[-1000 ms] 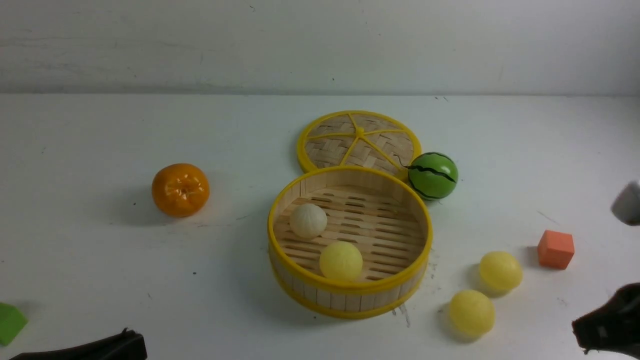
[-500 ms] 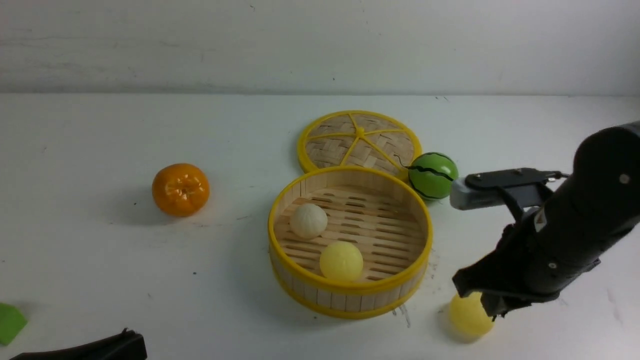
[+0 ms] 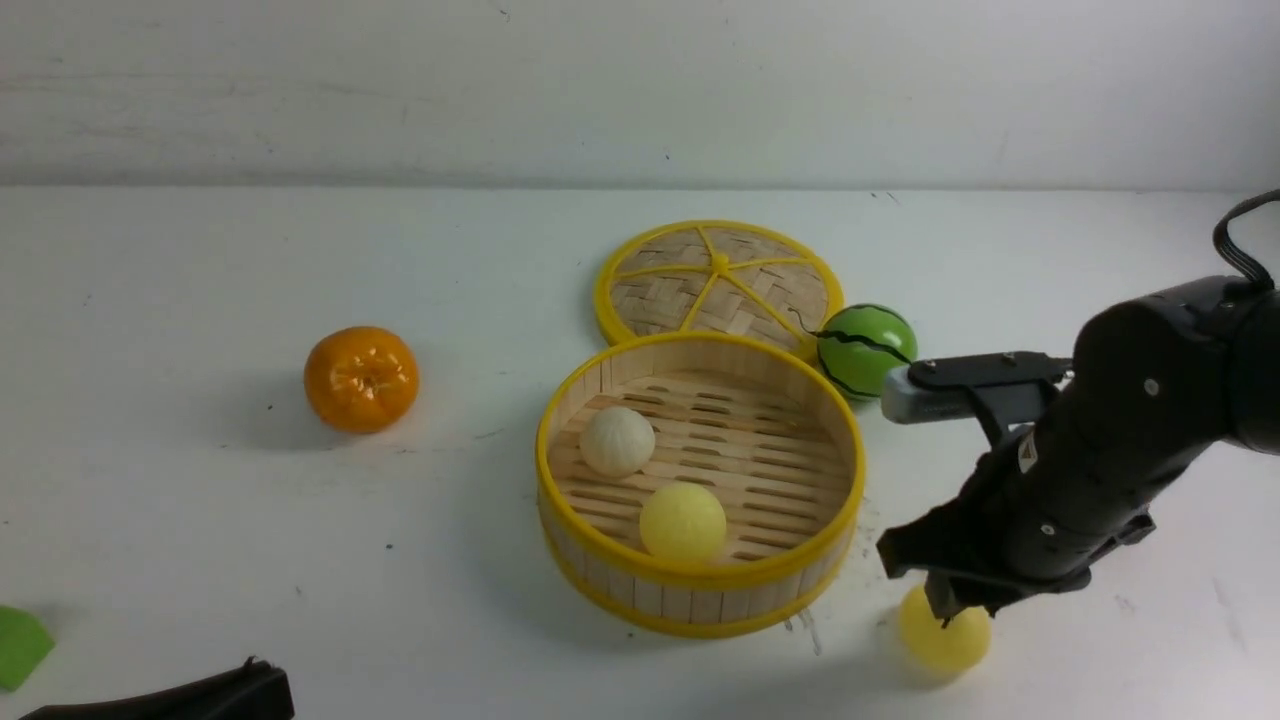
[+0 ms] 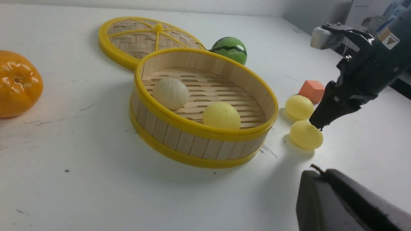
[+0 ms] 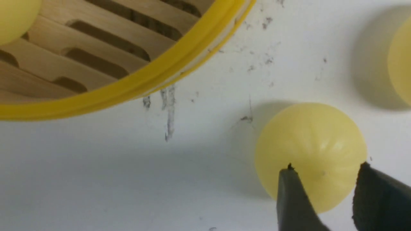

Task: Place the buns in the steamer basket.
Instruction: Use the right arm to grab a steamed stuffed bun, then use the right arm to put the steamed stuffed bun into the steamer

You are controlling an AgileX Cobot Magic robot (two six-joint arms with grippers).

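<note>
The right gripper (image 5: pixel 324 195) hung directly over a pale yellow, soft-looking round bun (image 5: pixel 310 154) lying on the white table (image 3: pixel 200 560), its two dark fingers (image 5: pixel 293 202) parted with a gap between them and their tips poised at the top of that bun; whether they touched it could not be told, and nothing was gripped. That bun (image 3: pixel 944 632) sat just beside the near right wall of the round wooden steamer basket (image 3: pixel 700 590) with slatted floor and yellow rims. A second pale yellow bun (image 4: pixel 299 106) lay close behind it on the table, near a small orange cube (image 4: pixel 311 90).

Inside the basket rested a cream-white bun (image 3: pixel 617 441) toward the left wall and another pale yellow bun (image 3: pixel 683 521) against the near wall, leaving the right half of the slatted floor bare. The flat woven lid (image 3: pixel 718 284) with yellow rim lay touching the basket's far edge, and a green striped watermelon ball (image 3: pixel 866 350) sat beside both. A glossy orange fruit (image 3: pixel 361 379) stood well apart on the left.

The left gripper (image 3: pixel 190 695) hung well above the table at the near left edge, its jaws together and holding nothing.
</note>
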